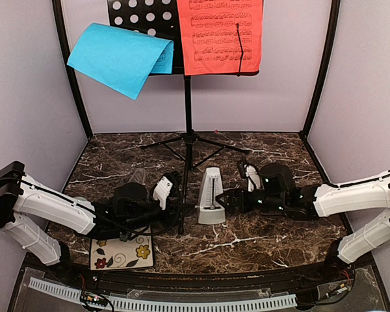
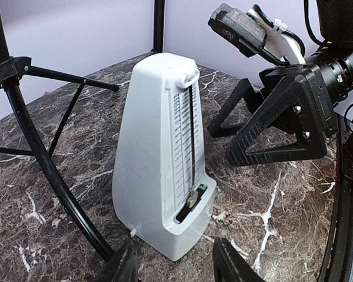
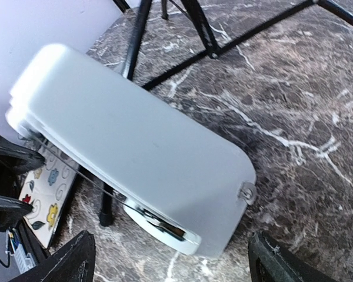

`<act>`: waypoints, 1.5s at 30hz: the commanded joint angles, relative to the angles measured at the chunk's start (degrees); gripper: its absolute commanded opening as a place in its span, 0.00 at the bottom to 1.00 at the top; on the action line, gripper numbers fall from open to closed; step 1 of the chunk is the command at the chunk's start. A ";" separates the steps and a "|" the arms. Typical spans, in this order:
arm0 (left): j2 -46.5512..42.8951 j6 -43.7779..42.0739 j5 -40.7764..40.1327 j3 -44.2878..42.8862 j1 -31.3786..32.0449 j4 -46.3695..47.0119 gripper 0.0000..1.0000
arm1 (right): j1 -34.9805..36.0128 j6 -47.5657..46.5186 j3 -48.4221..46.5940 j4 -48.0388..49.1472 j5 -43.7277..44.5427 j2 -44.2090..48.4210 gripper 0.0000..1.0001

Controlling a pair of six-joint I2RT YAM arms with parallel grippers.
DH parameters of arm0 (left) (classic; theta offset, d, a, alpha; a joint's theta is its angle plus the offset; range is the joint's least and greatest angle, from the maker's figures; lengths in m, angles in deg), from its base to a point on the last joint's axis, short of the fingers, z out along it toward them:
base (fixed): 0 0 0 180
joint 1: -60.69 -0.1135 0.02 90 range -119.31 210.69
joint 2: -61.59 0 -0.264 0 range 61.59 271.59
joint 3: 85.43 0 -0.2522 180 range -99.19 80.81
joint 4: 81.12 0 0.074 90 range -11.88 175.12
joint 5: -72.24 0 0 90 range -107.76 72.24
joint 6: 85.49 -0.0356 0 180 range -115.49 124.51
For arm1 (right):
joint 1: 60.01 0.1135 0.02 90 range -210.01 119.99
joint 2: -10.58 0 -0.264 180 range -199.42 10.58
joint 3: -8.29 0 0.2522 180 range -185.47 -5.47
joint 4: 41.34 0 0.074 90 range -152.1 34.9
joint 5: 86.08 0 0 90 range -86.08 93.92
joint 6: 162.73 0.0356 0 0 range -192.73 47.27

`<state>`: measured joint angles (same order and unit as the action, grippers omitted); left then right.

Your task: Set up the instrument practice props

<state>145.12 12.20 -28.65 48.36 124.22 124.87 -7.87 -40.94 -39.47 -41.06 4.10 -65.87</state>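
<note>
The black music stand (image 1: 187, 110) rises at the back on tripod legs (image 2: 41, 158). A blue sheet (image 1: 120, 57) droops off the left of its desk, and a red sheet (image 1: 220, 36) lies flat on the right. The whitish metronome (image 1: 211, 195) stands upright on the marble between my grippers. My left gripper (image 2: 173, 270) is open, its fingers well above the table, left of the metronome (image 2: 165, 158). My right gripper (image 3: 170, 270) is open wide beside the metronome (image 3: 135, 147), touching nothing. In the left wrist view the right gripper (image 2: 265, 123) shows its spread fingers.
A floral tile (image 1: 121, 252) lies at the near left edge under the left arm, also visible in the right wrist view as the tile (image 3: 41, 194). A stand leg (image 1: 182, 221) runs down between the left gripper (image 1: 175, 209) and the metronome. Dark posts frame the back corners.
</note>
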 commanded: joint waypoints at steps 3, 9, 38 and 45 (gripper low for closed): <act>-1.35 -0.48 0.62 -0.39 -0.26 -0.48 0.45 | 0.82 -1.64 -5.25 2.43 -0.12 -1.63 0.89; -1.26 -0.45 0.72 -0.42 -0.25 -0.13 0.45 | 0.95 -1.33 -8.36 1.70 0.72 -4.02 0.84; -0.91 -1.13 0.82 -0.56 -0.25 -0.03 0.44 | 1.27 -1.29 -4.77 1.65 2.33 -1.11 0.71; -0.91 -1.20 0.88 -0.61 -0.25 -0.11 0.44 | 2.41 -1.61 -6.51 1.76 3.55 -2.48 0.80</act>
<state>145.12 11.58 -28.08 48.36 124.22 124.87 -6.67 -42.10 -44.63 -41.38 6.64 -67.96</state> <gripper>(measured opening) 0.441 0.772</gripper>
